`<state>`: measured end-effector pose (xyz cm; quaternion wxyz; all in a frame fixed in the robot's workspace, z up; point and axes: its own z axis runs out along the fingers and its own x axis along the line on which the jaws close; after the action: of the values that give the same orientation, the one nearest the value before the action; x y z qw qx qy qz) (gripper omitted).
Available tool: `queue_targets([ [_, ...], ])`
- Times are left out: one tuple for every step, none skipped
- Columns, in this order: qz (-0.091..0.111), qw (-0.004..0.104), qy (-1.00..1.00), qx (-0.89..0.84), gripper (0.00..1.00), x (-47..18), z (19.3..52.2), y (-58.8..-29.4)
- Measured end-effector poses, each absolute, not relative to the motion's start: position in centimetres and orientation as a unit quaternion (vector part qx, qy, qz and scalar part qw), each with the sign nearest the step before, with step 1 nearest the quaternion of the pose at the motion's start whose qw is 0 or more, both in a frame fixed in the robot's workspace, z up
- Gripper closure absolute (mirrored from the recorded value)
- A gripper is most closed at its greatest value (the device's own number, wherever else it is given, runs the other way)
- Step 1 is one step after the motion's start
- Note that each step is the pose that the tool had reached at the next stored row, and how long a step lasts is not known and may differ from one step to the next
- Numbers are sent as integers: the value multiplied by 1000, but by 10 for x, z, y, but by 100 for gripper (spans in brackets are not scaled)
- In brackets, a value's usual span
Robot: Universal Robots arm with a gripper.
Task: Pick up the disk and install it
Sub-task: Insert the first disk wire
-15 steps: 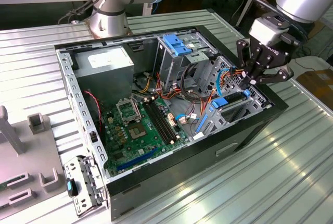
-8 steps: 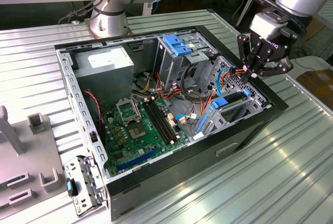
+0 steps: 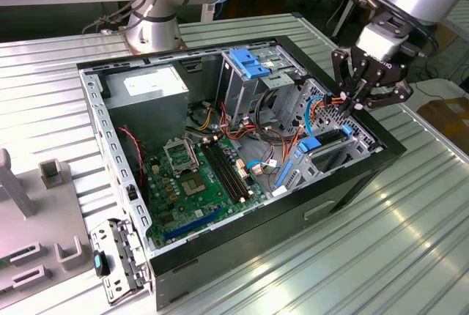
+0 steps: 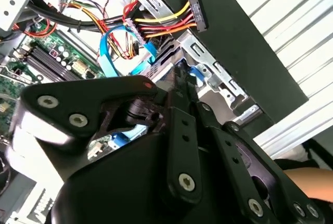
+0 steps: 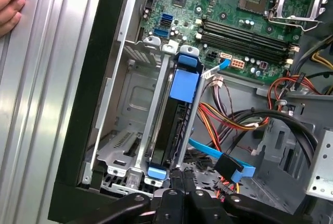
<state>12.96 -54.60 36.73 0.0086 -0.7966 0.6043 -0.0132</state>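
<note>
The disk (image 3: 327, 139) stands on edge in the lower drive cage at the exterior view's right end of the open computer case, dark, with blue rail tabs at both ends. In the first wrist view the disk (image 5: 174, 130) sits between the silver cage rails, its blue frame end toward the motherboard. My gripper (image 3: 353, 104) hangs just above the cage's outer end with its fingertips drawn together. In the first wrist view my gripper (image 5: 181, 185) meets the disk's near end beside a small blue tab; whether it presses on it I cannot tell. The second wrist view has my gripper (image 4: 179, 86) over the cage.
The case (image 3: 344, 183) holds a green motherboard (image 3: 201, 176), a grey power-supply box (image 3: 150, 88), a blue bracket (image 3: 249, 62) atop the upper cage, and loose orange, yellow and blue cables (image 5: 229, 117). A person's hand (image 5: 9, 8) rests on the ribbed table. Grey fixtures (image 3: 51, 176) stand at the exterior view's left.
</note>
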Motion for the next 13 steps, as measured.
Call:
queue_targets([
  [-13, 9, 601, -799, 89, 130, 367, -546],
  [-13, 9, 597, -802, 83, 131, 367, -546],
  [-13, 9, 593, -805, 82, 132, 367, -546],
  [-14, 9, 588, -809, 75, 132, 366, -545],
  [-14, 8, 583, -812, 75, 133, 366, -545],
  [-14, 8, 578, -816, 75, 134, 366, -545],
  [-14, 8, 576, -817, 75, 134, 366, -545],
  [-14, 8, 575, -818, 75, 135, 366, -544],
  [-14, 8, 573, -819, 75, 135, 366, -543],
  [-14, 8, 571, -821, 75, 135, 366, -542],
  [-14, 8, 568, -823, 75, 135, 366, -542],
  [-14, 9, 563, -826, 75, 136, 365, -541],
  [-14, 9, 559, -829, 75, 136, 365, -541],
])
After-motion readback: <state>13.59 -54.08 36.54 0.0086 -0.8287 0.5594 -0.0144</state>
